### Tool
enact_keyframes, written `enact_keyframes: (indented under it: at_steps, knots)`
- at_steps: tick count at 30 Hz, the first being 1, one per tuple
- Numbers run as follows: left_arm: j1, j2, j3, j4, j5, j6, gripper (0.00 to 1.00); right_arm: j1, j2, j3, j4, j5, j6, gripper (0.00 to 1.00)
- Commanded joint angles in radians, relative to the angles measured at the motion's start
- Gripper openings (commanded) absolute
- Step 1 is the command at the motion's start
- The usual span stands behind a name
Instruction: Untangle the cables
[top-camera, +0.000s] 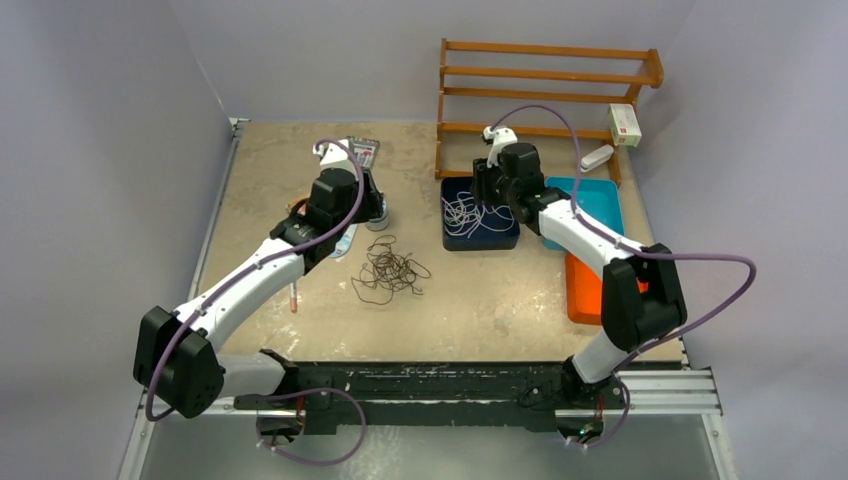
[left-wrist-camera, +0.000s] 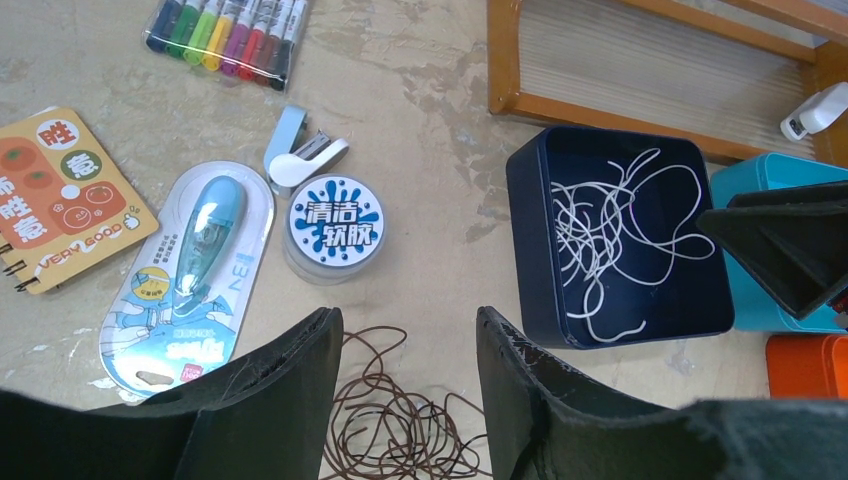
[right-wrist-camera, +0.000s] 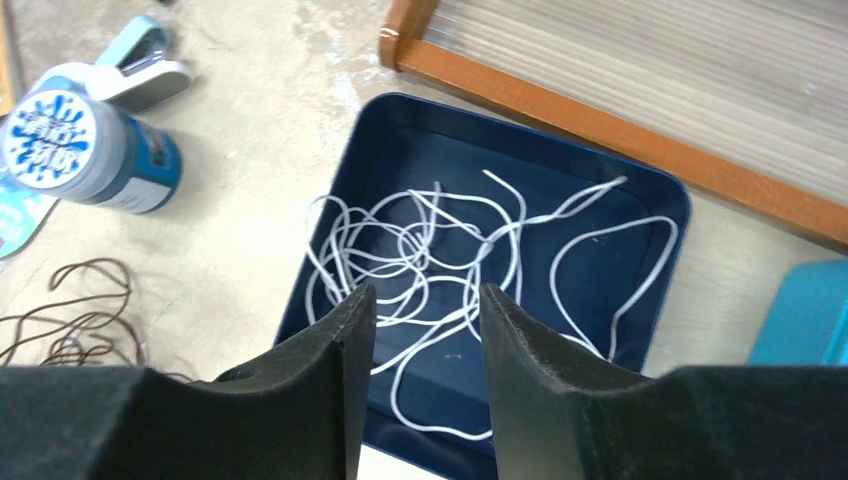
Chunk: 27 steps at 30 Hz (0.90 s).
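Note:
A loose tangle of white cables (top-camera: 465, 213) lies inside a navy tray (top-camera: 480, 243) at the back middle of the table. My right gripper (top-camera: 487, 190) hangs over that tray. In the right wrist view it (right-wrist-camera: 425, 295) is open, with nothing between its fingers and the white cables (right-wrist-camera: 415, 243) below. A heap of dark brown cables (top-camera: 390, 270) lies on the bare table left of the tray. My left gripper (left-wrist-camera: 408, 325) is open and empty above the table. The brown cables (left-wrist-camera: 387, 405) are beneath it.
A wooden rack (top-camera: 545, 75) stands behind the navy tray, with a teal tray (top-camera: 600, 200) and an orange tray (top-camera: 585, 290) to its right. Near the left gripper lie a round blue-labelled tub (left-wrist-camera: 335, 225), a stapler (left-wrist-camera: 300, 155), markers (left-wrist-camera: 230, 35), a notebook (left-wrist-camera: 60, 195) and a blister pack (left-wrist-camera: 190, 270).

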Motion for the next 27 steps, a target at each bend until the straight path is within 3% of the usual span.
enact_keyframes:
  at_steps: [1,6,17,27]
  knots:
    - [0.003,0.002,0.002,0.054,0.002,-0.016,0.51,-0.005,-0.012,0.026,0.067,-0.174,-0.012,0.44]
    - [0.003,-0.013,-0.015,0.05,-0.014,-0.015,0.51,-0.005,0.069,0.071,0.094,-0.347,-0.061,0.5]
    - [0.003,-0.031,-0.025,0.037,-0.036,-0.01,0.51,-0.005,0.224,0.161,0.015,-0.397,-0.081,0.47]
    - [0.003,-0.024,-0.026,0.037,-0.039,-0.006,0.51,-0.004,0.276,0.166,-0.014,-0.356,-0.076,0.15]
